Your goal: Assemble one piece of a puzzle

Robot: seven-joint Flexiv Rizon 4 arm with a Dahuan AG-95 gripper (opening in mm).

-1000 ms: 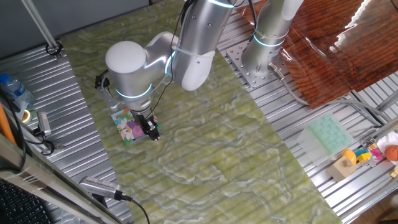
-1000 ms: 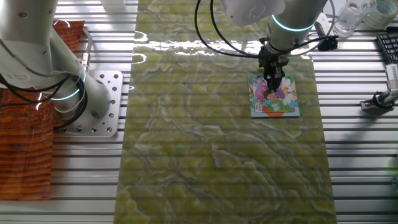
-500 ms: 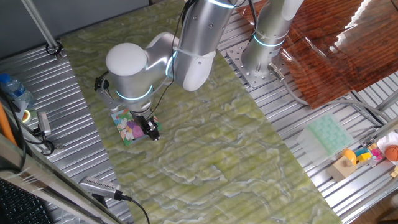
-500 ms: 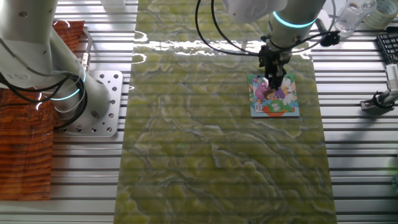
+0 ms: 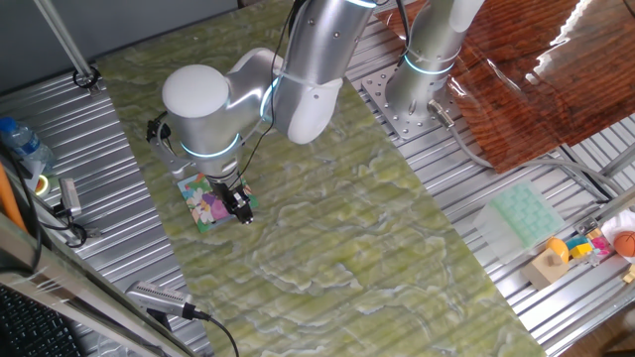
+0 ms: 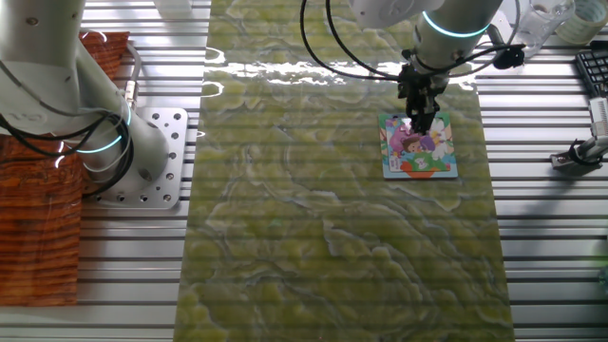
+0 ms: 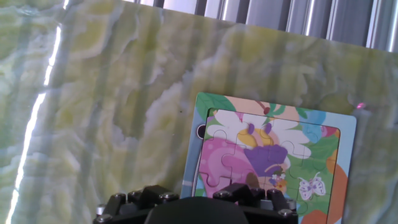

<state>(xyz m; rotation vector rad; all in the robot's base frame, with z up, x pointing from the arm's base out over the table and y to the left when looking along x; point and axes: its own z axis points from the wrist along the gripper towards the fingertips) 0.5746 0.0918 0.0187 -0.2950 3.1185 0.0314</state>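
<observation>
Black two-finger pincer, grip state impossible to tell, has risen slightly above the small square colourful cartoon puzzle on the green mat, so the tiny piece, not separately visible, seems placed.

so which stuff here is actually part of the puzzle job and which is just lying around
Part of the job:
- the puzzle
- the fingers, over the puzzle; no loose piece can be made out

Just lying about:
- pale green tray
- wooden block and coloured toys
- plastic bottle
- second arm's base
</observation>
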